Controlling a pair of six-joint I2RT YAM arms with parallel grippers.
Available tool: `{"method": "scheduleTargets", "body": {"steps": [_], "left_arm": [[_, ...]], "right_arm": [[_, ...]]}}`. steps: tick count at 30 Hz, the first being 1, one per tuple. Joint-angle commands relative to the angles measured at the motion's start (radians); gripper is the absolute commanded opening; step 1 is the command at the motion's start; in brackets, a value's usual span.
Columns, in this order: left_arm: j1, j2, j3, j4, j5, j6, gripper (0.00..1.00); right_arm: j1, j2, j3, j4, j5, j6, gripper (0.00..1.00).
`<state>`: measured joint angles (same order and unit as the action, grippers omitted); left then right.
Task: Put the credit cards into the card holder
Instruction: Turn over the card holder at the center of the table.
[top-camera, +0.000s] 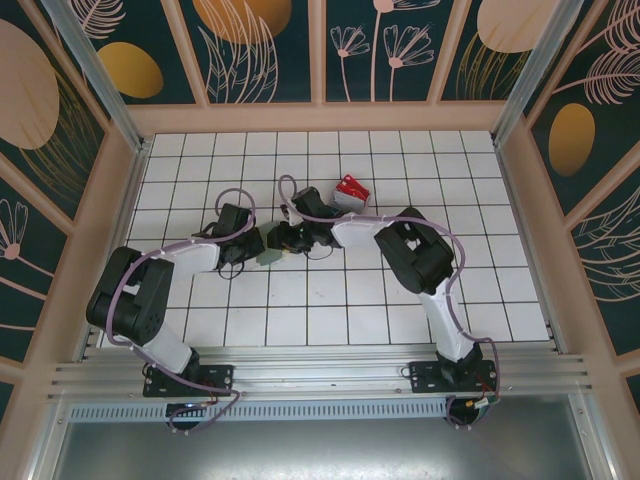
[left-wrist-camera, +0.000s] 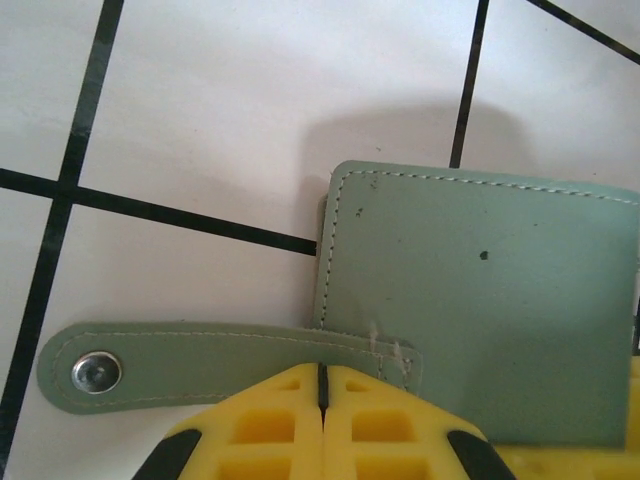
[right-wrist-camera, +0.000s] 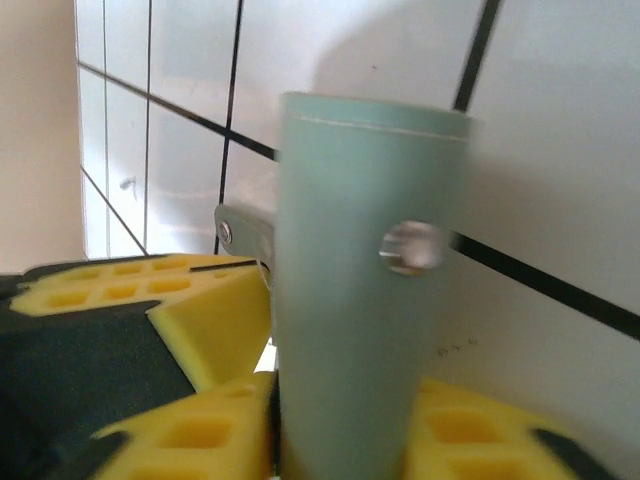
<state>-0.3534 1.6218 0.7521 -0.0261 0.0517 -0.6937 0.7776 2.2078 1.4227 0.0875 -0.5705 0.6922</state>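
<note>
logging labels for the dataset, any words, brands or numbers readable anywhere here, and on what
No text can be read anywhere.
card holder: no print or brand, just stitching and a plain metal snap.
red cards: pale marks, too small to read.

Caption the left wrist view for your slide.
Unsnapped card holder against the shut left hand, white tiles behind.

Card holder (top-camera: 268, 257) lies on the table (top-camera: 400, 310), about mid-depth, left of centre. Left gripper (left-wrist-camera: 322, 392) touches it from the left, and the right gripper (right-wrist-camera: 345, 425) has it between its pads from the right. Tray (top-camera: 343, 198) sits behind and right of the holder, apart from it, with credit cards (top-camera: 351, 186) in it.
</note>
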Motion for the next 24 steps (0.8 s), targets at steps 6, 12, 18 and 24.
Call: {"method": "scheduleTargets", "body": {"steps": [6, 12, 18, 24], "left_arm": [[-0.001, -0.09, -0.004, -0.141, -0.045, -0.027, 0.29], [0.014, -0.22, -0.008, -0.119, -0.102, -0.044, 0.32], [0.021, -0.238, -0.038, -0.052, -0.085, -0.046, 0.32], [0.029, -0.23, -0.057, -0.051, -0.052, -0.039, 0.3]], "right_arm": [[-0.027, -0.165, -0.085, -0.08, 0.175, -0.116, 0.12], [0.035, -0.374, -0.005, -0.614, 0.722, -0.374, 0.11], [0.158, -0.394, 0.037, -0.985, 1.179, -0.383, 0.11], [0.273, -0.261, 0.046, -0.995, 1.186, -0.304, 0.14]]}}
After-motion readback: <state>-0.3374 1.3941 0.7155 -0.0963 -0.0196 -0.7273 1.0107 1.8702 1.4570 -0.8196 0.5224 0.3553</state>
